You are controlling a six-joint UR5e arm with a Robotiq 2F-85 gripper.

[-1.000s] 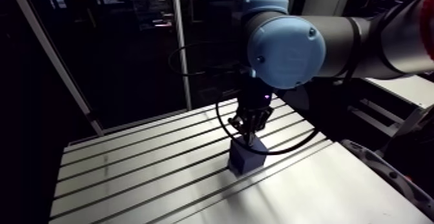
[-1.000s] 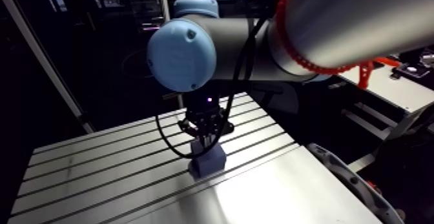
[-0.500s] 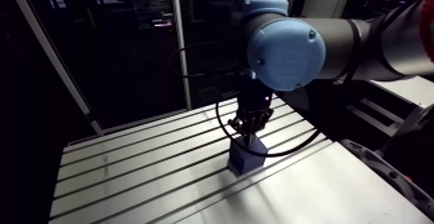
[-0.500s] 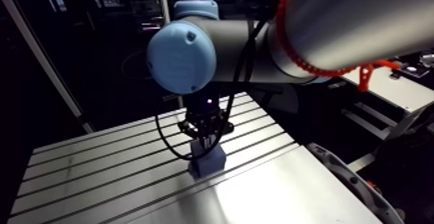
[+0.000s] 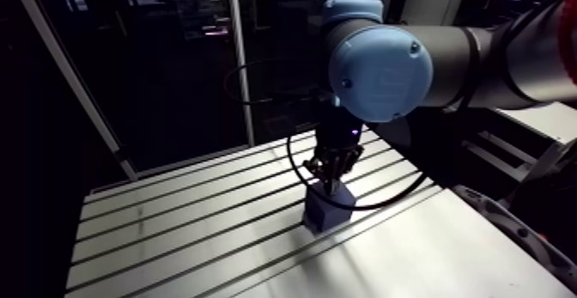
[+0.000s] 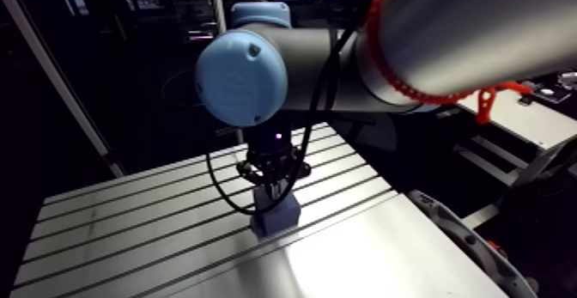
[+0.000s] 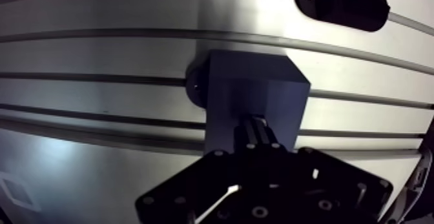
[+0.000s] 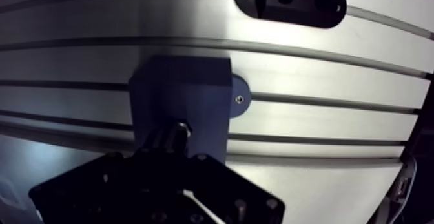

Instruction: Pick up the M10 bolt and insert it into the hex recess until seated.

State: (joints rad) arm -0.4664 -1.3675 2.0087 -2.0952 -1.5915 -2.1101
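A dark blue block (image 7: 255, 97) stands bolted across the table's slots, seen in the arm view near the middle of the table (image 5: 326, 209). My gripper (image 5: 331, 178) hangs straight over the block's top face, its tips touching or nearly touching it. In the wrist view the two fingers (image 7: 258, 133) stand close together, shut on a short metallic M10 bolt (image 8: 179, 131) whose end shows just over the block's top. The hex recess is hidden under the fingers and the bolt.
A dark oval plate (image 8: 290, 4) with screws sits on the table ahead of the block. A small round mounting tab (image 8: 239, 99) sticks out from the block's side. The slotted aluminium table (image 5: 172, 224) stretches to the left, with a smooth plate (image 5: 429, 250) in front.
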